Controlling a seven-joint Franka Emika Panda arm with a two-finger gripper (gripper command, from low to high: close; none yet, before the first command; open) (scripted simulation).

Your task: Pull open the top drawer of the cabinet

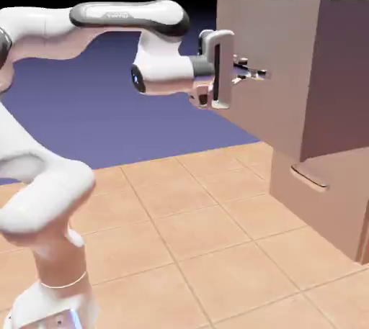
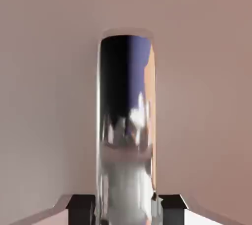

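Exterior view: the white arm rises from the lower left, bends at a high elbow and reaches level to the right, wrist horizontal, with the gripper (image 1: 254,73) at the front of the top drawer (image 1: 267,75). That drawer juts well out from the cabinet (image 1: 346,198), above the lower drawer (image 1: 317,201) with its curved handle (image 1: 310,176). Hand view shows the shiny bar handle (image 2: 127,120) running up the frame's middle, with the two black fingertips (image 2: 81,209) pinching it from either side.

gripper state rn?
Gripper: shut on the top drawer's handle, a finger on each side; drawer stands out from the cabinet.
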